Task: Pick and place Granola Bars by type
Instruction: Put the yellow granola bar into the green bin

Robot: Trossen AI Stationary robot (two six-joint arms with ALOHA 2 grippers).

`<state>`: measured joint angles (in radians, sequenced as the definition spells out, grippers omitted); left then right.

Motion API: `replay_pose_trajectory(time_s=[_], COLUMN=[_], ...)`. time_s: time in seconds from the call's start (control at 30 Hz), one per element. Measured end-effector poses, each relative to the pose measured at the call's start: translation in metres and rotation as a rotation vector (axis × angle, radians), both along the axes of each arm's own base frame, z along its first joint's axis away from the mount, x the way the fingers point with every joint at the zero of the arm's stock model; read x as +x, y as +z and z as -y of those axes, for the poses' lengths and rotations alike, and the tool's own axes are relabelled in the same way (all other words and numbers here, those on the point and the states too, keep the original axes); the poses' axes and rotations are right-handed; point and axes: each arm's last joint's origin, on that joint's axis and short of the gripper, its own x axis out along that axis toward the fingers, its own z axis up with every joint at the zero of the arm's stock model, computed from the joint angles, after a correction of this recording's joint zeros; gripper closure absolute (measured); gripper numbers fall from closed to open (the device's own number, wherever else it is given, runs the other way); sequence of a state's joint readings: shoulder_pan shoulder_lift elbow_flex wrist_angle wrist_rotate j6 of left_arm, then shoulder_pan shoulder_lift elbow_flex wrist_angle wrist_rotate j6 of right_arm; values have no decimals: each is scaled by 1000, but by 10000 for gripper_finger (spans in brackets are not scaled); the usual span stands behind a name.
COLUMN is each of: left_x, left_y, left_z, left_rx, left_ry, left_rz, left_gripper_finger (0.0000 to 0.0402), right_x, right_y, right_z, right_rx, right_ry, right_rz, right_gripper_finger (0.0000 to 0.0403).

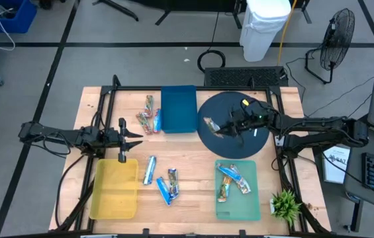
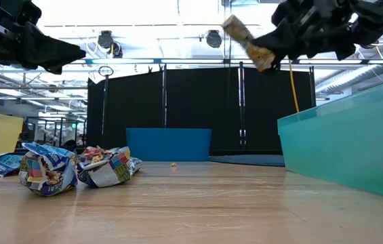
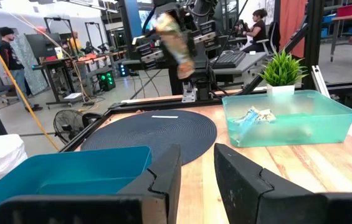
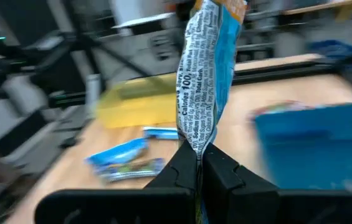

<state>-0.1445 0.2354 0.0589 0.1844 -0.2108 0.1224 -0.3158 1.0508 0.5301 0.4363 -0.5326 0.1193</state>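
Blue-and-white granola bar [image 4: 204, 74] hangs clenched in the right gripper [image 1: 223, 127] above the dark round mat [image 1: 234, 125]. Left gripper [image 1: 136, 137], jaws parted and empty, waits at nine o'clock; other bars [image 1: 162, 180] lie at six o'clock.

The high view looks straight down on the whole light wooden table [image 1: 193, 172]. The low view looks level across it. Each wrist view faces out beyond its own jaws. All share the flat rectangular blue plastic tray [image 1: 179, 109].
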Motion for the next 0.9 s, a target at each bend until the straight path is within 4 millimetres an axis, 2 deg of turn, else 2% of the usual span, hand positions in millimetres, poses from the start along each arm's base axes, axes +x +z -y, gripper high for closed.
replay_pose_trajectory(time_s=[0.1,0.27,0.47,0.73,0.9], left_x=[0,0,0,0,0], left_y=[0,0,0,0,0], left_z=[0,0,0,0,0], left_rx=[0,0,0,0,0], left_ry=[0,0,0,0,0], left_rz=[0,0,0,0,0], left_gripper_finger=[300,300,300,300,300], right_x=[0,-4,-14,-30,-44], right_y=[1,11,19,18,18], right_z=[-12,-41,-81,-136,-162], right_rx=[14,-1,-35,-48,-57], right_ry=[135,258,268,355,334], right_rz=[8,42,64,41,45], right_gripper_finger=[403,403,403,403,403])
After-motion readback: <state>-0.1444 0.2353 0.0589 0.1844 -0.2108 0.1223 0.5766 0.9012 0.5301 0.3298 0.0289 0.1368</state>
